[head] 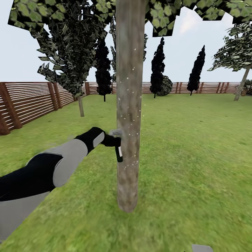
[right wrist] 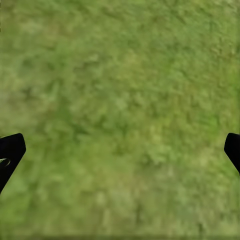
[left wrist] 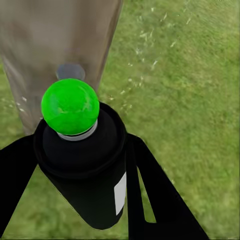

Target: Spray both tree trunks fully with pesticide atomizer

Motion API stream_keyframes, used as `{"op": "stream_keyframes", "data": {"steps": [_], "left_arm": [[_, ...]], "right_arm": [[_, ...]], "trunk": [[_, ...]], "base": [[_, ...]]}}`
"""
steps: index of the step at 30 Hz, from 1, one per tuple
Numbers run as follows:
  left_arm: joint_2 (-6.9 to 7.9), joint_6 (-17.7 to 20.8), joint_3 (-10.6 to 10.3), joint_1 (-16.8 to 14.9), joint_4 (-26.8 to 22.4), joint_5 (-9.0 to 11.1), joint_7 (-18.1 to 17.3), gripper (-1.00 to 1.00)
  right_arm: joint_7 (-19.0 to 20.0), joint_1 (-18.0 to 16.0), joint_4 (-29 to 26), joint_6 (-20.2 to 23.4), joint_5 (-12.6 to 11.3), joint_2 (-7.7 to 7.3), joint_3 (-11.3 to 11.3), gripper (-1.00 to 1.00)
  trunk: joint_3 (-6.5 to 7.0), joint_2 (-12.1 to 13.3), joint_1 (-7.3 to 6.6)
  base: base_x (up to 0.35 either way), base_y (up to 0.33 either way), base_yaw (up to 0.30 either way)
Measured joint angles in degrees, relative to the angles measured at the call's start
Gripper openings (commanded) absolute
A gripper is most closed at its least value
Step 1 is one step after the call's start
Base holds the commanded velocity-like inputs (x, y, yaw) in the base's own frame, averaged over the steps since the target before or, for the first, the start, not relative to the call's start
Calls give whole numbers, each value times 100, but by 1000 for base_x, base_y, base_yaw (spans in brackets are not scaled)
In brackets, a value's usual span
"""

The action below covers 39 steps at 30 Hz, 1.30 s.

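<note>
From the head view, the left tool (head: 111,140) holds the pesticide atomizer (head: 118,148) right against the near tree trunk (head: 130,105), on the fence side of it, at about the trunk's lower-middle height. The trunk's long axis runs straight up, rooted in the lawn (head: 196,168) and rising into the leaves above; white specks fleck the bark around and above the atomizer. The atomizer hangs roughly parallel to the trunk, its dark body pointing down. The left arm is clearly the nearer one to this trunk.

In the left wrist view, the left tool's two dark fingers (left wrist: 150,195) clamp the atomizer's black body (left wrist: 87,175), white label showing at one side. Its green dot (left wrist: 70,106) faces the camera, and the trunk (left wrist: 55,45) stands just beyond the head, with a faint grey puff at the bark.

In the right wrist view, the right tool (right wrist: 120,150) is spread wide and empty, fingertips (right wrist: 10,150) at the frame's edges, over bare grass (right wrist: 120,100).

The next spraying likely calls for moving along the trunk's length.
</note>
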Motion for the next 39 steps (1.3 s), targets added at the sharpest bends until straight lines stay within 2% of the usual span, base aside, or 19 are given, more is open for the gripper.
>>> {"op": "stream_keyframes", "data": {"steps": [2,3,5,6,7,8,9,10,14,20,27,39], "left_arm": [[0,-302,19,283,3,11,-1,-100],[0,-521,44,536,4,24,-2,-100],[0,-1253,-28,1298,5,-11,5,-100],[0,-1692,24,1681,-2,12,3,-100],[111,-2137,-20,2151,16,-4,11,-100],[194,-2347,-46,2353,6,-13,10,-100],[321,-2813,-13,2572,-2,2,8,-100],[404,-2968,-15,2669,1,4,6,-100],[482,-3099,4,2866,0,10,-1,-100],[488,-3124,0,2959,0,-2,-4,-100],[488,-3125,9,2986,0,0,-2,-100],[487,-3125,8,2986,3,-32,-26,-100]], "right_arm": [[0,5,0,0,0,5,0,100],[0,18,0,0,0,6,-1,100],[0,30,0,0,0,7,0,100],[0,37,0,0,0,8,0,100],[0,41,0,-1,1,8,2,100],[0,42,0,-1,1,8,4,100],[1,43,0,-1,1,14,8,100],[1,44,0,-1,2,20,8,100],[2,44,-1,0,4,117,11,100],[4,45,0,10,-5,197,8,100],[8,46,-3,13,-7,229,8,100],[7,47,0,19,-7,235,8,100]], "trunk": [[0,0,0],[1,-1,-1],[0,0,0],[0,-1,-1],[0,0,0],[0,0,0],[0,-1,-1],[0,-1,-1],[1,-1,-1],[1,-1,-2],[1,-2,-4],[1,-2,-4]], "base": [[0,0,0],[0,0,0],[0,0,0],[0,0,0],[0,0,0],[0,0,0],[0,0,0],[0,0,0],[27,72,0],[127,301,0],[288,697,-24],[289,700,-272]]}}
